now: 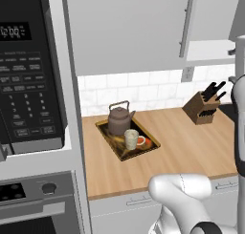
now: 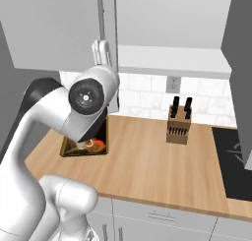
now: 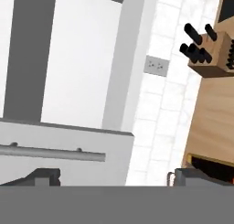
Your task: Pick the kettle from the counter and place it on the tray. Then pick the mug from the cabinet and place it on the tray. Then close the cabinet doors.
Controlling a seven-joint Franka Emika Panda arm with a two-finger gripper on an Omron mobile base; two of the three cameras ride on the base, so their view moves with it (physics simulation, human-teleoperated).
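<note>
With kettle and mug on the dark rectangular tray (image 1: 108,132), the wide-open gripper (image 3: 112,177) (holding nothing) should press the flat grey cabinet door (image 2: 54,28) near its silver bar handle (image 2: 100,18).

A squat brownish-grey metal kettle (image 1: 119,119) with a dull sheen and a smooth cream ceramic mug (image 1: 131,139) sit on a dark printed tray (image 1: 106,132). The light-brown wooden counter (image 1: 191,147) looks matt. Matt grey cabinet doors (image 1: 129,30) carry brushed silver handles (image 1: 185,26).
</note>
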